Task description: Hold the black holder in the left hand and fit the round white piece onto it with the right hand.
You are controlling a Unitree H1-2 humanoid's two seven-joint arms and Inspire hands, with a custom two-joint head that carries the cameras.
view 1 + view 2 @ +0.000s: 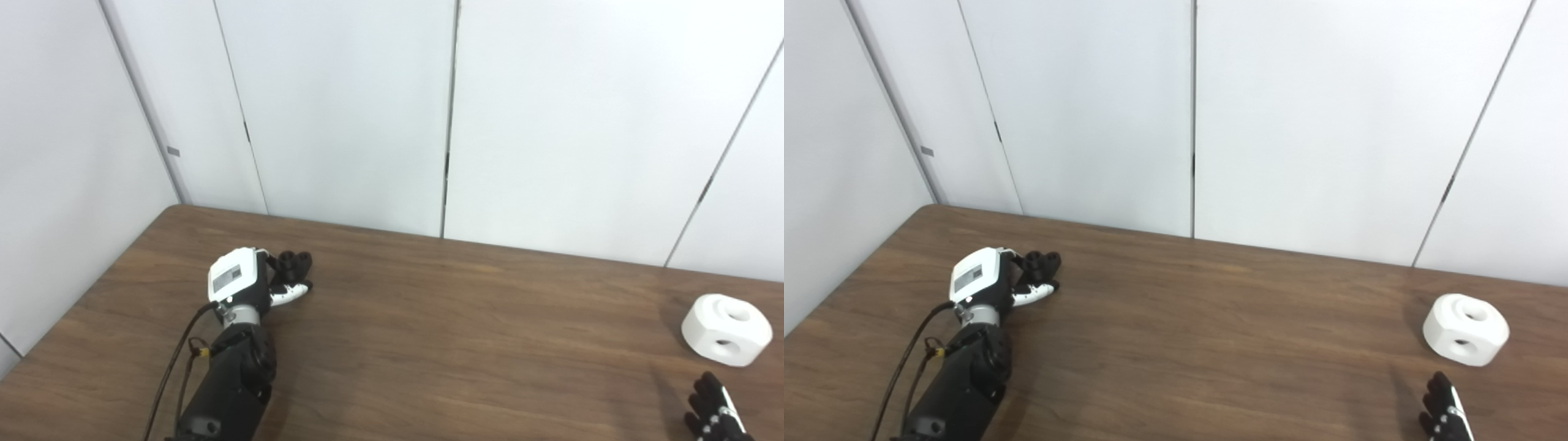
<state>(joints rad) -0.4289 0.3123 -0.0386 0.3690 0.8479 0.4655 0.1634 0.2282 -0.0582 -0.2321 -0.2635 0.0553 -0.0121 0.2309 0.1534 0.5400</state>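
Two hands low, nothing fitted yet

Two hands show, both down at the table [429, 318]. Left hand [260, 282] lies near the left edge toward the far corner, fingers [294, 263] curled over something dark. That may be the black holder, but I cannot tell whether it is the holder or only the hand's own dark fingertips. So the grip on it is unclear.

Round white piece [727, 329] sits alone near the right edge, a hole on top and one in its side, untouched. Right hand [713, 410] is at the front right corner, just short of the piece and apart from it. Only its fingertips show, seemingly spread, holding nothing.

Step judged: pickup stage, fitting not begun. Next move likely calls for the right hand to reach forward, close around the white piece, then carry it across to the left hand, well apart.

Surface is brown wood-grain, otherwise bare. Plain white wall panels [343, 110] with dark seams stand behind.
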